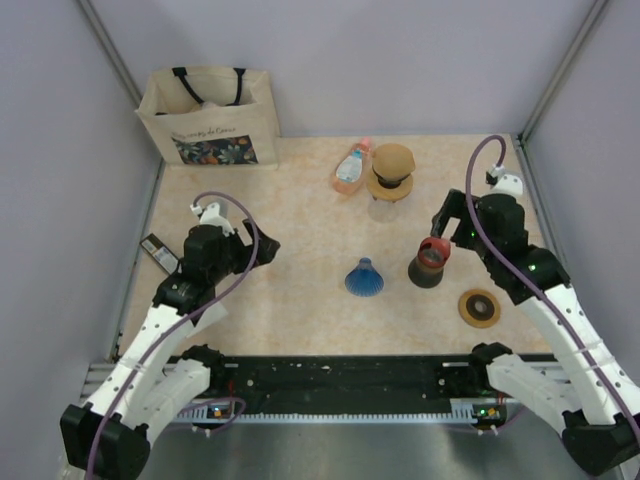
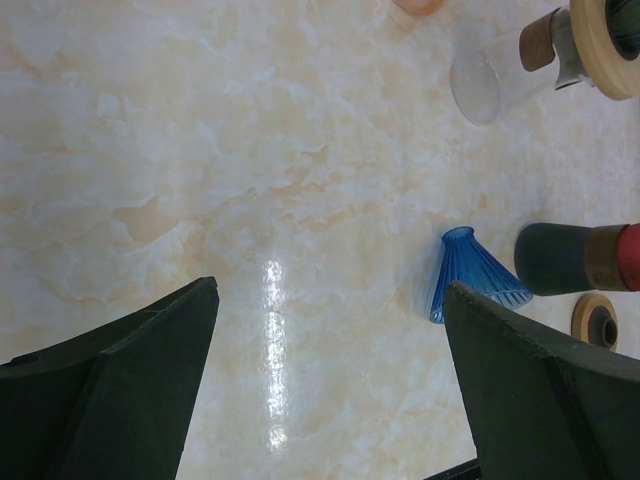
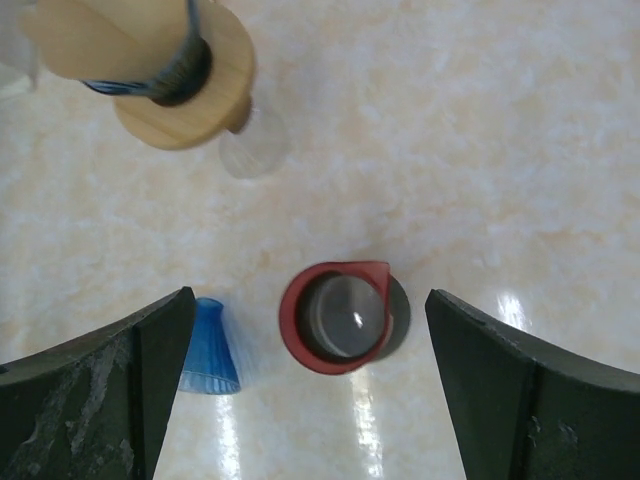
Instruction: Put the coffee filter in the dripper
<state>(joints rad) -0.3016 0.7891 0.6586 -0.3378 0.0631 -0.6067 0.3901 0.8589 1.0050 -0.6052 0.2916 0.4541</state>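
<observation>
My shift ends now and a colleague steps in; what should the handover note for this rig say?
Left gripper: open, empty, over bare table left of the blue ribbed cone dripper.
Right gripper: open, empty, above the red-rimmed dark cup.
Tan paper coffee filter: on the wooden-collared glass carafe at the back, apart from the dripper.
Done: nothing yet; filter ungrasped.
Left: grasp the filter, probably turn the dripper, which seems not to stand mouth up, then seat the filter inside.

top view looks down from behind; both wrist views, nearer, share the blue cone (image 2: pixel 472 283).
</observation>
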